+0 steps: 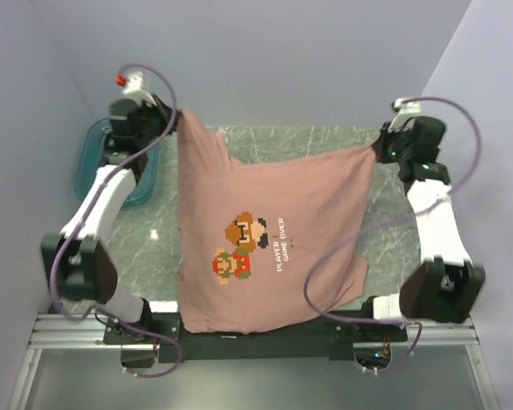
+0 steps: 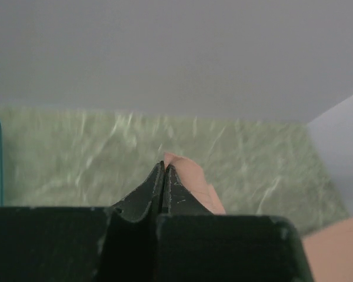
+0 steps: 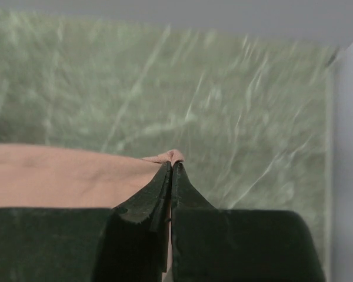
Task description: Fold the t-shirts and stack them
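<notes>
Dusty-pink cotton t-shirt with a pixel-art print hangs spread above the green marbled worktop, likely stretched wide so it can be laid flat for folding. The left hand and right hand each clamp a corner. The teal translucent plastic tray shows nothing inside; the left arm hides part.

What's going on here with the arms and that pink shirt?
Both arms hold one dusty-pink t-shirt by its far corners: the left gripper is shut on one, the right gripper on the other, stretching the cloth between them over the green table. The print faces up and the near end trails toward the arm bases. No fold made yet. A teal tray sits at the left, partly under the left arm.
</notes>
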Motion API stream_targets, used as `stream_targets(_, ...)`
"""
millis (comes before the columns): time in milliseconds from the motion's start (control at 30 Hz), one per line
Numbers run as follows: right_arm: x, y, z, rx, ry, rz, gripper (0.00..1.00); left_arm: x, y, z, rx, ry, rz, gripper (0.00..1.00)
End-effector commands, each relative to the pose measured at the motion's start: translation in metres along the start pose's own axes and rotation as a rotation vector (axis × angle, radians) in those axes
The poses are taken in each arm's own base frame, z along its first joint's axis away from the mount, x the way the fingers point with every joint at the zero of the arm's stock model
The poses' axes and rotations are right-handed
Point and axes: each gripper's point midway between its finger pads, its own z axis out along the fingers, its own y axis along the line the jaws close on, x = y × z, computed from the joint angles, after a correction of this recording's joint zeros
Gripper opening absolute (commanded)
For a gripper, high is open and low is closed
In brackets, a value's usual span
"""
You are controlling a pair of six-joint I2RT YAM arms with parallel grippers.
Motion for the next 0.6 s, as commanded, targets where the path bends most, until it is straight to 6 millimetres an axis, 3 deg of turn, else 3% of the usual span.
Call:
stream_targets(0,0.061,-0.021,0.090,-0.025,0.075,0.045,0.00,0.069,0.037,0.057,0.008,0.055,-0.053,0.00)
stream_targets(33,0.061,-0.021,0.091,-0.025,0.076,0.046,0.00,0.063,0.035,0.058,0.009,0.040,-0.050,0.00)
stream_targets(67,0.074,-0.024,0.103,-0.026,0.109,0.070,0.00,0.099,0.056,0.077,-0.027,0.110,-0.072,0.00)
stream_targets(100,0.107,-0.027,0.128,-0.036,0.191,0.101,0.00,0.112,0.063,0.087,-0.037,0.134,-0.083,0.00)
stream_targets(133,0.106,-0.031,0.139,-0.034,0.206,0.108,0.00,0.109,0.063,0.100,-0.024,0.133,-0.086,0.00)
stream_targets(167,0.116,-0.033,0.150,-0.028,0.236,0.121,0.00,0.144,0.080,0.115,-0.046,0.198,-0.120,0.00)
stream_targets(200,0.147,-0.038,0.166,-0.007,0.316,0.139,0.00,0.159,0.087,0.122,-0.060,0.240,-0.140,0.00)
stream_targets(233,0.139,-0.043,0.175,0.002,0.324,0.140,0.00,0.171,0.095,0.141,-0.064,0.263,-0.155,0.00)
stream_targets(300,0.149,-0.052,0.197,0.030,0.357,0.152,0.00,0.189,0.109,0.153,-0.103,0.323,-0.168,0.00)
stream_targets(333,0.155,-0.055,0.200,0.038,0.378,0.167,0.00,0.173,0.107,0.165,-0.093,0.291,-0.156,0.00)
stream_targets(367,0.156,-0.057,0.204,0.049,0.383,0.170,0.00,0.193,0.119,0.171,-0.115,0.324,-0.166,0.00)
stream_targets(400,0.157,-0.061,0.211,0.058,0.382,0.175,0.00,0.183,0.121,0.178,-0.118,0.309,-0.164,0.00)
stream_targets(433,0.156,-0.061,0.213,0.056,0.383,0.181,0.00,0.193,0.127,0.182,-0.125,0.323,-0.170,0.00)
stream_targets(567,0.152,-0.061,0.218,0.053,0.366,0.198,0.00,0.183,0.131,0.184,-0.116,0.297,-0.175,0.00)
